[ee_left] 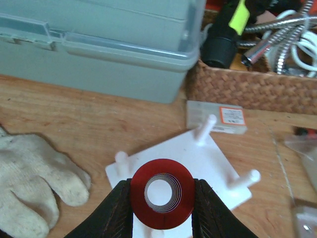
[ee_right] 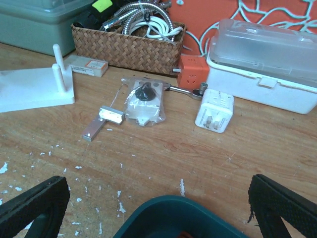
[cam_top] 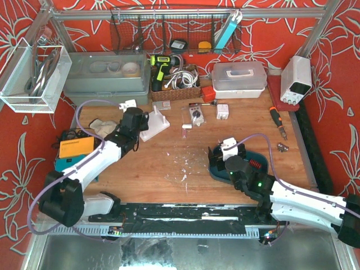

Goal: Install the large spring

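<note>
large spring (ee_left: 161, 193), red with a steel coil showing in its bore, is clamped side-on in the left gripper (ee_left: 162, 201), bore turned toward the wrist camera. just beneath and beyond the claw a white peg board (ee_left: 208, 161) is seen, with a near peg (ee_left: 121, 159) close by the claw's left side and a far peg (ee_left: 204, 128) further ahead. no peg is seen inside the bore, so the spring is judged not yet seated. if it is lowered off-centre, the coil end could be caught on a peg tip and the board tipped or pushed; with an early release it could roll away. the right gripper (ee_right: 158, 206) is held wide apart over a teal tray (ee_right: 173, 218).
</note>
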`<state>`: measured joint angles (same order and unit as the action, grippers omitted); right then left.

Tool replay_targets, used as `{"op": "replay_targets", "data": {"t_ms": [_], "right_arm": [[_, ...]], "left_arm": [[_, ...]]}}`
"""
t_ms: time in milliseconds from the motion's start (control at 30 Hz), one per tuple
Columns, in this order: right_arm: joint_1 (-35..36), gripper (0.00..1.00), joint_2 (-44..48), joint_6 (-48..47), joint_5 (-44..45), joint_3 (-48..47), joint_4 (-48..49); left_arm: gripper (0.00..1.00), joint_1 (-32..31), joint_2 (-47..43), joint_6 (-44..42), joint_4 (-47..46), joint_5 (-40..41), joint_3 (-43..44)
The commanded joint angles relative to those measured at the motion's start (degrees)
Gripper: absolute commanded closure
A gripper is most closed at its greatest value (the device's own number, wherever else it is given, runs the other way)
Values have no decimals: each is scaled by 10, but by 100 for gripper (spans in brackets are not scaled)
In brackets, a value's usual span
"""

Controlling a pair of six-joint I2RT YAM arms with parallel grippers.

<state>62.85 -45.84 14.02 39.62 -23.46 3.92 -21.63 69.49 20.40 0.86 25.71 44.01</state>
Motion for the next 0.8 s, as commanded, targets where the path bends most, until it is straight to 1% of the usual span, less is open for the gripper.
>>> {"op": "replay_targets", "data": {"t_ms": [0, 100, 233, 367, 533, 767], "right_arm": [[-4, 1, 16, -7, 9, 23, 56], [-4, 1, 12, -13, 14, 23, 62], [-4, 1, 2, -15, 14, 21, 65], [-4, 1, -10, -19, -6, 21, 81], [-3, 1, -35, -22, -6, 9, 79], [-4, 1, -37, -25, -12, 9, 81]], "left_arm": [[100, 39, 37, -4, -22, 9, 38], [100, 69, 74, 0, -21, -10, 55], [100, 94, 108, -4, -27, -30, 65], [100, 103, 135, -7, -33, -42, 72], [100, 110, 158, -13, -33, -50, 82], [99, 122, 178, -15, -45, -54, 85]]}}
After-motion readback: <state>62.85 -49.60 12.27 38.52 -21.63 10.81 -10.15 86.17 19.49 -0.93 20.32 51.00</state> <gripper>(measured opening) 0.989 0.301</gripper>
